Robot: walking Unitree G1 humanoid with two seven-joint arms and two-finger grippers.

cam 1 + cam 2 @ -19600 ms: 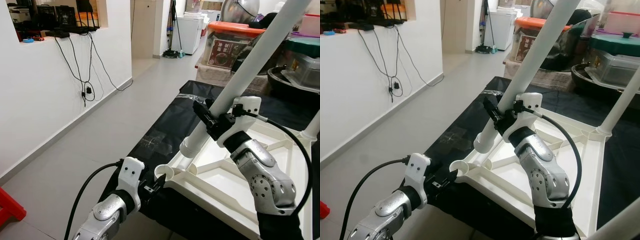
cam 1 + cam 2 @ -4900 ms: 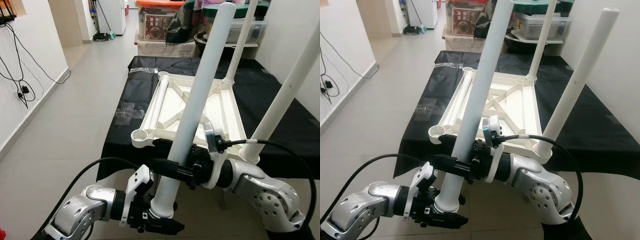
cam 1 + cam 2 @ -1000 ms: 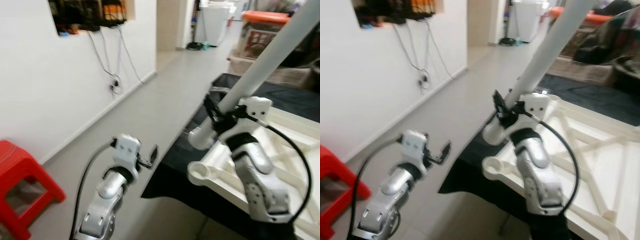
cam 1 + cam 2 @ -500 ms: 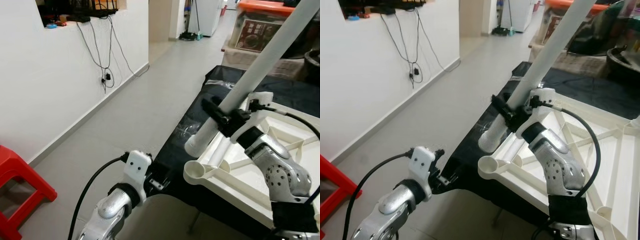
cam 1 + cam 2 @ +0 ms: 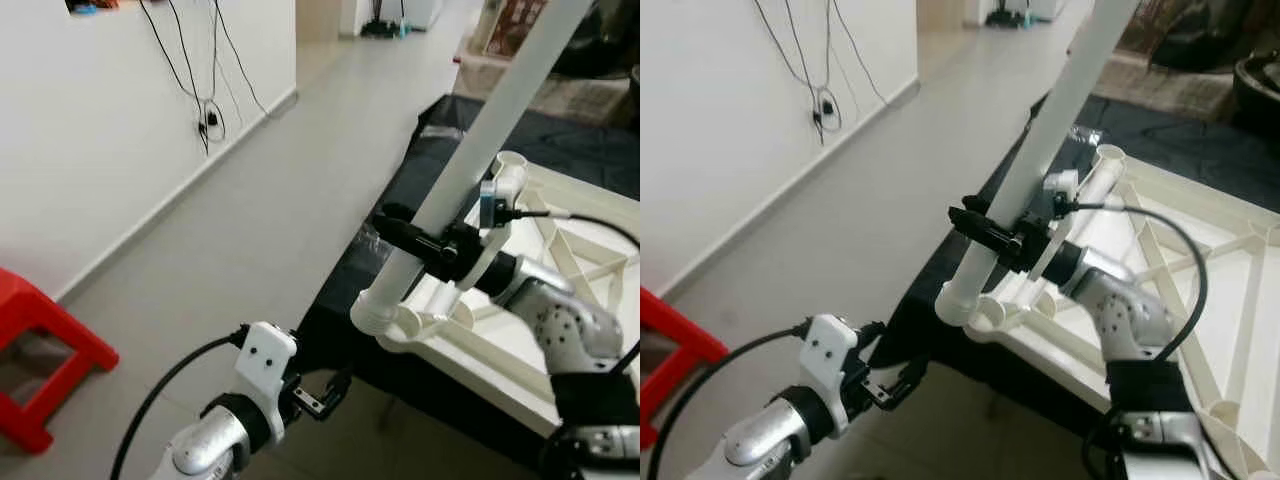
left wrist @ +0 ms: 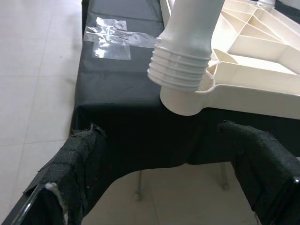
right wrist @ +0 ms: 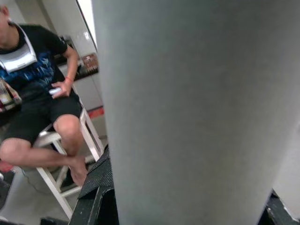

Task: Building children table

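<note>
A long white table leg (image 5: 497,112) slants up out of view, and my right gripper (image 5: 402,229) is shut on it a little above its lower end. The leg's threaded end (image 6: 182,70) rests tilted at the rim of the corner socket (image 6: 189,102) of the white table top (image 5: 520,345), which lies upside down. My left gripper (image 5: 325,391) hangs open and empty below and in front of that corner, near the cloth's edge. Its two black fingers (image 6: 78,161) stand wide apart on either side of the socket in the left wrist view.
The table top lies on a low table covered in black cloth (image 5: 432,160) with clear tape patches (image 6: 112,42). A red stool (image 5: 40,345) stands on the grey floor at the left. Cables (image 5: 212,112) hang down the white wall. A person (image 7: 35,89) sits on a white stool.
The camera has tilted down. The leg's threaded end has come down from beside and above the corner socket onto its rim. My left gripper has shifted slightly, still near the cloth edge.
</note>
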